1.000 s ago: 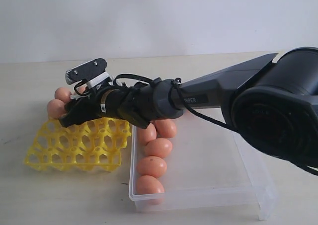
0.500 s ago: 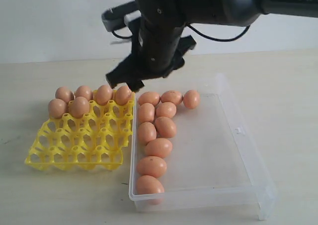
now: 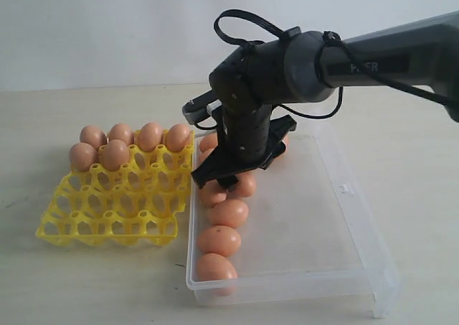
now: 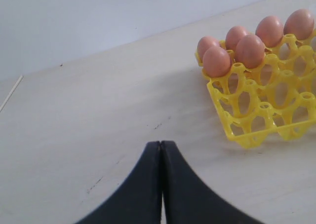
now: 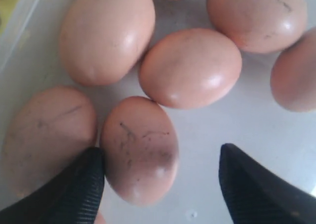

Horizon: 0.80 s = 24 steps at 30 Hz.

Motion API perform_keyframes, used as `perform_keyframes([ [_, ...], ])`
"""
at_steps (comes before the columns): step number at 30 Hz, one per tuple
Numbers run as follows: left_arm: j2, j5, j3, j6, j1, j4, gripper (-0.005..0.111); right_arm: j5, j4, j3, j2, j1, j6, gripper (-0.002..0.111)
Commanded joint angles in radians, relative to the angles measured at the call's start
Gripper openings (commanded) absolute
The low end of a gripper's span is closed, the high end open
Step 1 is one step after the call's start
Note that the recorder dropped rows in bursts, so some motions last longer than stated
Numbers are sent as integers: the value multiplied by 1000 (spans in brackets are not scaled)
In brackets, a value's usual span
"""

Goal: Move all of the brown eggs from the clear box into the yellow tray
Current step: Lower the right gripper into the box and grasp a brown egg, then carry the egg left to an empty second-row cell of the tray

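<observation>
Pale tabletop [image 3: 72, 282] — yellow tray [image 3: 107, 212] holds six brown eggs [image 3: 115, 154], clear box [image 3: 315, 224] more.

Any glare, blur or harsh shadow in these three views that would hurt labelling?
Exterior view: even, soft light and sharp focus, with only a faint shadow beneath the yellow tray; the clear box front wall shows a pale sheen. Left wrist view: sharp, but the left gripper is an undetailed black shape. Right wrist view: very close, with the brown eggs slightly soft and carrying small white highlights.

Black arm [image 3: 287, 67], looped cables [image 3: 233, 16], ribbed right pincer [image 5: 161, 167].
</observation>
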Motion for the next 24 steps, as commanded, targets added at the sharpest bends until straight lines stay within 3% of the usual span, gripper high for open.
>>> perform_keyframes([
  [1, -6, -8, -4, -5, -4, 0, 0, -70, -17, 3, 20, -9, -14, 64],
  [12, -6, -8, -4, -5, -4, 0, 0, -80, 1, 3, 54, -10, -74, 51],
  [14, -6, -8, -4, -5, -4, 0, 0, -78, 1, 3, 54, -10, -74, 42],
  [19, -6, -8, -4, -5, -4, 0, 0, -38, -5, 3, 44, -10, -76, 0],
  [22, -6, -8, -4, -5, -4, 0, 0, -47, -7, 3, -54, -10, -96, 0],
  [24, -6, -8, -4, -5, -4, 0, 0, -209, 17, 15, -150, -10, -102, 0],
])
